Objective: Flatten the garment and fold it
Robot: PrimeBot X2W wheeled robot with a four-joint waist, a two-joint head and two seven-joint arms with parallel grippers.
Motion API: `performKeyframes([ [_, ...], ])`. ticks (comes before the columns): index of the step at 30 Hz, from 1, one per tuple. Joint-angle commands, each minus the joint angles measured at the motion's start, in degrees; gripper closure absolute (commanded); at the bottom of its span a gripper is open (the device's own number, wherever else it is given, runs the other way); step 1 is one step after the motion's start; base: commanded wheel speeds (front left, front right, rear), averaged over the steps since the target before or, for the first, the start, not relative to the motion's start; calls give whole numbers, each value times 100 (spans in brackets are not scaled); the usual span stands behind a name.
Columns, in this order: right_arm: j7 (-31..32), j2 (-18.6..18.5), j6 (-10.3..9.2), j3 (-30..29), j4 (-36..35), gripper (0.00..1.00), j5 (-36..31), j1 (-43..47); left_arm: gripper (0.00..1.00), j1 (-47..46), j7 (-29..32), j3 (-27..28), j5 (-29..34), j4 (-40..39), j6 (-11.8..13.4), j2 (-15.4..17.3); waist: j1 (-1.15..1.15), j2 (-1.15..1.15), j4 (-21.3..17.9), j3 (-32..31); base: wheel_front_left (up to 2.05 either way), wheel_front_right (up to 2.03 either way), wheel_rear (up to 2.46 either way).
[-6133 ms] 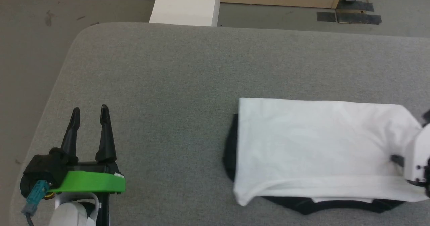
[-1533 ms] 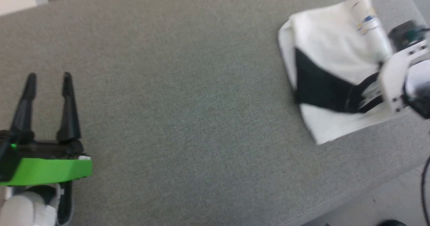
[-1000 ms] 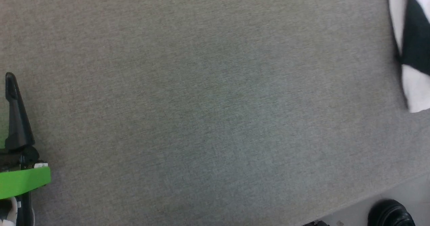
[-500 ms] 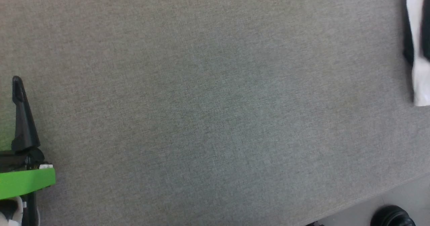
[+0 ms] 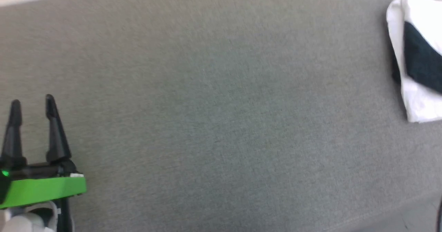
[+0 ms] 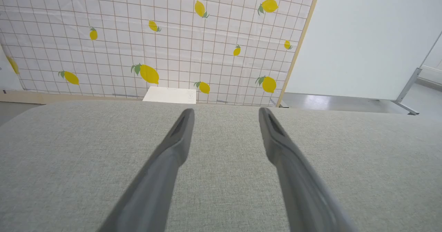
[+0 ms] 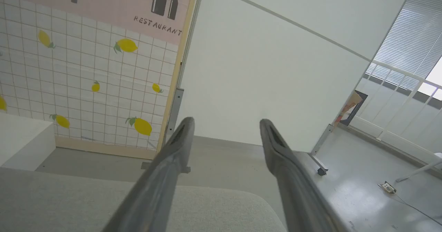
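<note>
Head view, garment: The garment [image 5: 418, 25] lies folded into a compact bundle on the grey fabric-covered table [image 5: 221, 104], at the far right and partly cut off by the frame's edge; a black band runs slantwise across its white top layer.
Head view, left gripper: The left gripper [image 5: 32, 100] hangs over the table at the lower left, its two dark fingers spread with nothing between them, well apart from the garment.
Left wrist view, jaws: The left fingers stand wide apart above bare grey cloth, gripping nothing.
Left wrist view, backdrop: Beyond the table's far edge stand a tiled, lemon-print wall [image 6: 138, 35], a white block [image 6: 170, 95] at its foot and a plain white panel [image 6: 362, 42] to the right.
Right wrist view, right gripper: The right gripper [image 7: 226, 121] is raised over the table's rounded corner, its fingers spread and empty, pointing toward the white panel.
Right wrist view, surroundings: A pink sign reading "RESTAURANT" [image 7: 157, 25] tops the lemon-print wall at left; a glossy grey floor [image 7: 362, 190] and a white railing [image 7: 397, 104] fill the right.
</note>
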Motion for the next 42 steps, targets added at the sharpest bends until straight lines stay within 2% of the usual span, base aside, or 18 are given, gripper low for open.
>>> performKeyframes([
  [1,-248,104,-10,166,-98,0,48,37,0,-79,-70,-36,-10,76,12,-47,0,0,507,-705,0,0,0],
  [6,-974,498,-10,413,-199,0,611,369,0,-207,-126,-244,48,374,-3,-176,0,0,969,-1094,0,0,0],
  [12,-1571,1286,-10,458,-344,0,837,1132,0,-289,-54,-404,55,746,80,-321,0,0,1379,-1487,0,0,0],
  [16,-1865,1582,-10,376,-281,0,973,1670,0,-337,-20,-460,68,919,174,-397,0,0,1541,-1685,0,0,0],
  [23,-2119,1646,-10,554,-44,0,1380,2626,0,-361,-20,-615,92,1187,262,-517,0,0,1676,-1984,0,0,0],
  [28,-2140,1647,-10,416,-104,0,1581,3239,0,-330,-21,-754,150,1421,277,-549,0,0,1698,-2117,0,0,0],
  [42,-2142,1648,-10,247,-2,0,933,4516,0,-49,-130,-1300,587,2227,378,-634,0,0,1676,-2481,0,0,0],
])
